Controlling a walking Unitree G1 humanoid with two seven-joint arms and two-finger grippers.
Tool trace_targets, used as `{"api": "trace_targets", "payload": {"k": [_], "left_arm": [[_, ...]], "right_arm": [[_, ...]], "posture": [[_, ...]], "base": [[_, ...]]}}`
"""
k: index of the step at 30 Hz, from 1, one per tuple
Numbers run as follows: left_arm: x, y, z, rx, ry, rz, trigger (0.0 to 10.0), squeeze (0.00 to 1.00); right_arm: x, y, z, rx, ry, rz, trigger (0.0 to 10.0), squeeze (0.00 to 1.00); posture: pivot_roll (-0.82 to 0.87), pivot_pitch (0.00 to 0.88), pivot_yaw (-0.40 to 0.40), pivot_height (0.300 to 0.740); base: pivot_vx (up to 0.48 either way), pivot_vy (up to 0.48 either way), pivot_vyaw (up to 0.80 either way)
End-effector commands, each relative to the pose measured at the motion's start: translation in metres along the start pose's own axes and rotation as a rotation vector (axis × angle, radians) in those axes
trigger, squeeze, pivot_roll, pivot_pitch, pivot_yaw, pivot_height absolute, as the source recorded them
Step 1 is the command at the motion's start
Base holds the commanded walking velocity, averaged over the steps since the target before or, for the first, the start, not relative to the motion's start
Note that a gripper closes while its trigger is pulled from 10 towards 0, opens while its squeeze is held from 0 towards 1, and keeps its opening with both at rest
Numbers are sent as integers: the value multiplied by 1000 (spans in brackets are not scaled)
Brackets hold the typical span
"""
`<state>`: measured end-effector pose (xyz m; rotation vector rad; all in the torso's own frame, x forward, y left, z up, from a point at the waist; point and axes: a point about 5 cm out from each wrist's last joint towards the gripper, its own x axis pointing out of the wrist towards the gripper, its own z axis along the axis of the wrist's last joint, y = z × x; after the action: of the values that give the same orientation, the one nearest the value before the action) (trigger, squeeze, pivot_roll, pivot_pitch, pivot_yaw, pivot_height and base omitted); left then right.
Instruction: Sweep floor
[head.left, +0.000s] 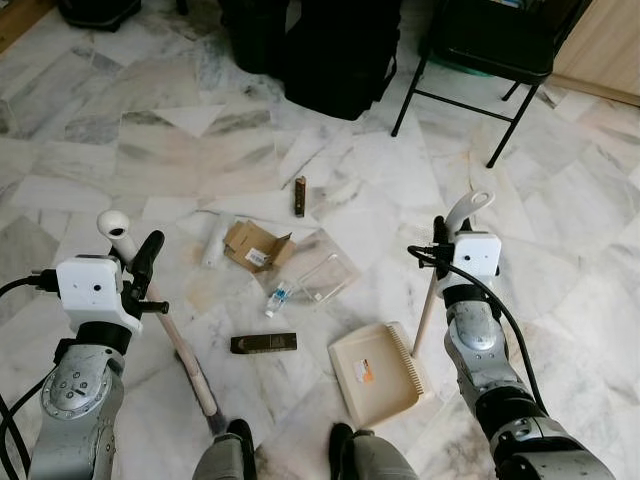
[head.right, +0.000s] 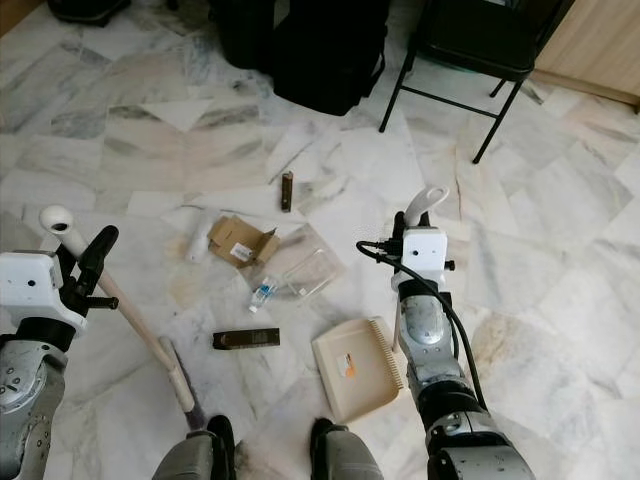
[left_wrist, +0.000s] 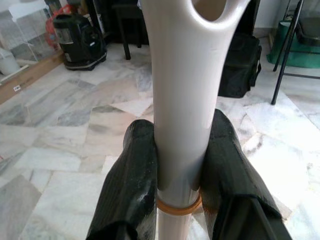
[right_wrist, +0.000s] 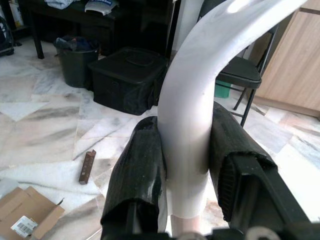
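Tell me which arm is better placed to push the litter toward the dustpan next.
Probably the left. Its gripper holds the broom, beside the cardboard and small bottle. The right gripper holds the dustpan, already resting on the floor.

Dustpan (head.left: 377, 372) right of broom (head.left: 170, 325), cardboard box (head.left: 256, 245) beyond both, chair (head.left: 487, 50) behind

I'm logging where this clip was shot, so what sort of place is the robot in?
Most likely a room in a home: a marble tile floor, a black folding chair beside a wooden cabinet, and black bags set along the far side.
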<state>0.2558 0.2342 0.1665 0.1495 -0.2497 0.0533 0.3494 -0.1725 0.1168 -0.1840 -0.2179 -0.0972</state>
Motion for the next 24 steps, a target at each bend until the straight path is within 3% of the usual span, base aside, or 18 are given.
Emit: {"api": "trace_targets", "payload": {"k": [1,12,14,16,24], "left_arm": [[-3,3,7,11,-20,6,10000,0],[-10,5,9,14,-9,9,10000,0],[-9,4,9,13,-9,7,10000,0],[-7,2,9,8,-10,2,10000,0],[-7,-1,8,-10,-8,-10,10000,0]], "right_arm": [[1,-6,2,-4,-18,-9,10000,0],[13,5,24,62,-111,-6,10000,0],[13,6,22,93,-92,-9,10000,0],[13,6,16,189,-41,-64,10000,0],[10,2,8,236,-3,-65,10000,0]], "posture": [[9,370,-82,740],[11,387,-88,740],[11,387,-87,740],[9,387,-85,740],[12,393,-80,740]], "base": [[0,0,0],[0,0,0],[0,0,0],[0,0,0],[0,0,0]]}}
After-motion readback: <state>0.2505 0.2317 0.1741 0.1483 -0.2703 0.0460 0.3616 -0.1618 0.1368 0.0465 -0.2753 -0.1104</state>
